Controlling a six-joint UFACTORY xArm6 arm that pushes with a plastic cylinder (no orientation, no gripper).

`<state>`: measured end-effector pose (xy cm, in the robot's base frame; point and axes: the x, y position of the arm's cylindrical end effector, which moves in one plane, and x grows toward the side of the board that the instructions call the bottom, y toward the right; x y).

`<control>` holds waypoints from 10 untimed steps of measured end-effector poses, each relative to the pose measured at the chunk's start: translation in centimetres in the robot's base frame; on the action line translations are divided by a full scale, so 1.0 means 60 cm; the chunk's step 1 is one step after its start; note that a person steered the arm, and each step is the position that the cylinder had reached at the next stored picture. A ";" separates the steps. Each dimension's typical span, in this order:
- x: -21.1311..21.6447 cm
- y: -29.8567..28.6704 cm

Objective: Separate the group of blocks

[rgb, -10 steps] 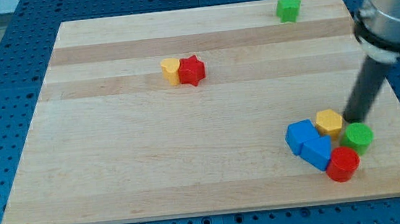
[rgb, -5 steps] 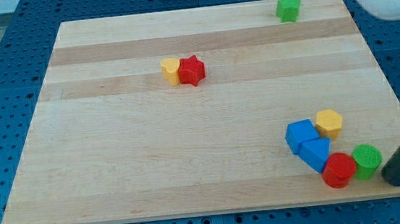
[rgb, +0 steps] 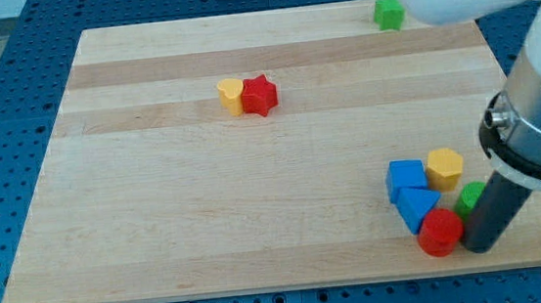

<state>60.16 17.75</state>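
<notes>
Your arm carries no claw at all, so there is nothing to clench or release: it ends in a dark rod, and my tip [rgb: 479, 248] rests on the bench [rgb: 207, 206] pressed against the right side of the red cylinder [rgb: 441, 232].

Take that red cylinder as your landmark. The group to break up sits around it: a blue block [rgb: 416, 207] touches it up and to the view's left, another blue block [rgb: 406, 177] lies above that, a yellow hexagon [rgb: 445, 169] stands further up, and a green block [rgb: 470, 197], half hidden by the rod, is wedged just to its upper right. A yellow block [rgb: 231, 94] and red star [rgb: 260, 95] touch each other far to the upper left; a green star [rgb: 388, 12] sits far above.

Pushing straight left would, I judge, only pack the red cylinder into the blue blocks. Steer it toward the view's bottom left instead, slowly, so it slides clear along the bench without rolling off the tip or over the near edge.
</notes>
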 end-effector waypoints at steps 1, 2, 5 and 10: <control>-0.010 0.002; -0.011 0.006; -0.107 0.016; -0.029 0.067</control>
